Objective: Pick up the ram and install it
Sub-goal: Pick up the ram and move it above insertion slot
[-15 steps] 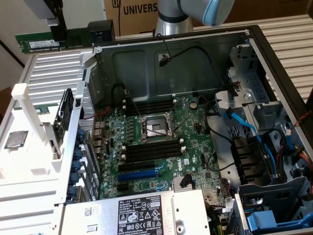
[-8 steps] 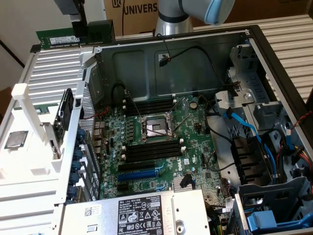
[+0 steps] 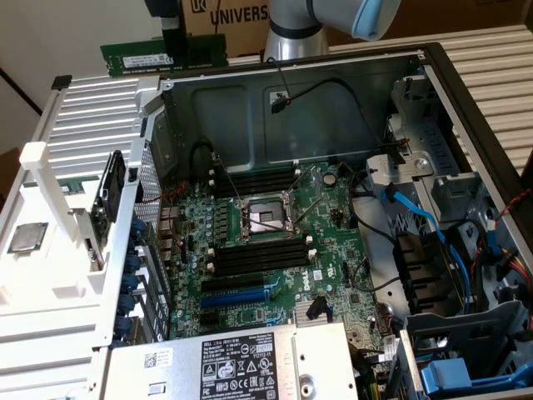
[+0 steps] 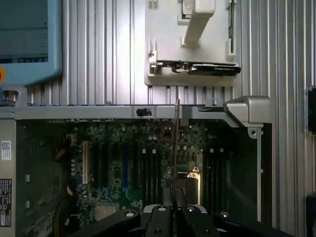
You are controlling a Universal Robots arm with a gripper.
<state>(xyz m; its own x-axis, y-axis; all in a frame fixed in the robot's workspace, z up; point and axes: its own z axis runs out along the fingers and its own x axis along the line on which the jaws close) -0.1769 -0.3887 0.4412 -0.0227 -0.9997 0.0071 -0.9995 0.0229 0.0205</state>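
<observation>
Green ram [image 3: 133, 57] held on edge, long axis level.

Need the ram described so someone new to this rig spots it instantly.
Find the open computer case, then look above its far rim toward the exterior view's left, where the black tool hangs. The ram is the long, thin green board clamped in that tool. Unlike the black memory slots down on the motherboard, it is green, pale-labelled and held clear of the board.
</observation>
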